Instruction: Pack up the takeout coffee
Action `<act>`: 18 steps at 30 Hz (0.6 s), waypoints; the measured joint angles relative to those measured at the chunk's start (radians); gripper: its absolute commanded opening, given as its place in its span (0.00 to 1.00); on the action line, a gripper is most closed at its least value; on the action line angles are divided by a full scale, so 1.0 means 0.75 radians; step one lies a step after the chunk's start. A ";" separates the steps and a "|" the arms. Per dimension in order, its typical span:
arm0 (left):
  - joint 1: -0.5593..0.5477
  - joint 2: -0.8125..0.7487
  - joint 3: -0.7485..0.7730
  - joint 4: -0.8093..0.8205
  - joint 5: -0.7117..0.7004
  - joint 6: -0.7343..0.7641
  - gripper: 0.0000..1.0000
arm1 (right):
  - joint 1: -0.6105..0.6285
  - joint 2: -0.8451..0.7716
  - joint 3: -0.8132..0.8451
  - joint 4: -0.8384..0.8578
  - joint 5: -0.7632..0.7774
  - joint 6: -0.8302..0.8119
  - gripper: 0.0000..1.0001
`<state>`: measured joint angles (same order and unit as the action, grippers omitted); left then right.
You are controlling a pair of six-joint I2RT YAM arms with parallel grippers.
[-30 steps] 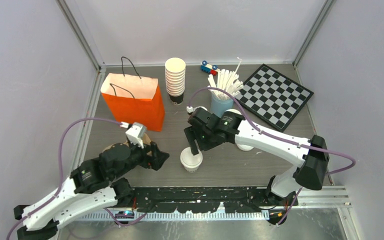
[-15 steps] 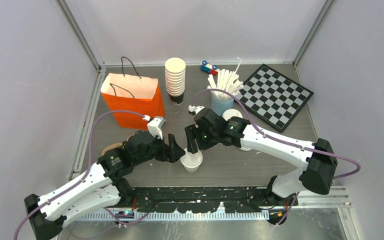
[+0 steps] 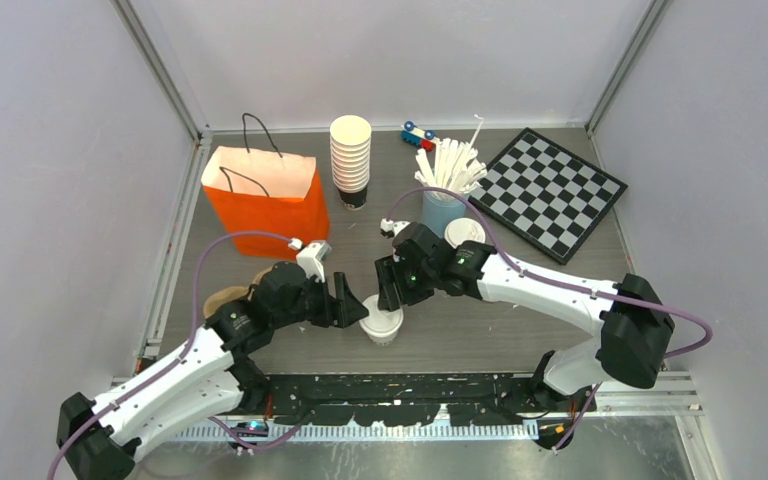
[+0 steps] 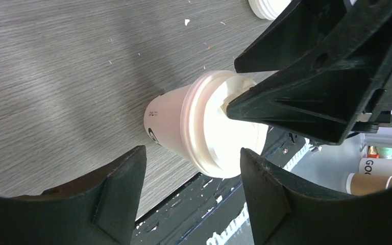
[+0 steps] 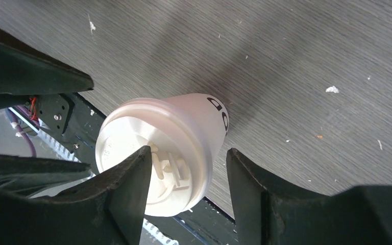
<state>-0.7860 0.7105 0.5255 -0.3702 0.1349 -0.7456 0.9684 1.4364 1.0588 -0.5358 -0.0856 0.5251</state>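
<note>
Takeout coffee (image 3: 382, 322): upright, near-centre desk (image 3: 460, 335). Right claw (image 5: 189, 151): open, straddling its lid. Left claw (image 4: 191, 153): open, just left, not touching.

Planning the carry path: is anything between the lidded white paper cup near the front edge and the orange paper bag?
Yes. The left gripper sits just left of the lidded white paper cup, on the straight line to the orange paper bag. Nothing else visible stands between them.

Second lidded cup (image 3: 464, 231) half behind right arm (image 3: 550, 285), brown object (image 3: 222, 297) unclear behind left arm (image 3: 190, 355)
</note>
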 measured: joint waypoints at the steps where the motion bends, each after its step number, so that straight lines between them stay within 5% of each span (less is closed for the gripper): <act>1: 0.010 0.005 -0.010 0.009 0.012 -0.005 0.66 | -0.001 0.000 -0.006 0.016 -0.005 0.001 0.59; 18: 0.119 0.007 -0.156 0.195 0.192 -0.091 0.39 | -0.003 -0.141 -0.249 0.283 -0.027 0.085 0.58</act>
<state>-0.6971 0.7155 0.4088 -0.2237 0.2790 -0.8135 0.9665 1.3308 0.8722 -0.3233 -0.1059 0.5888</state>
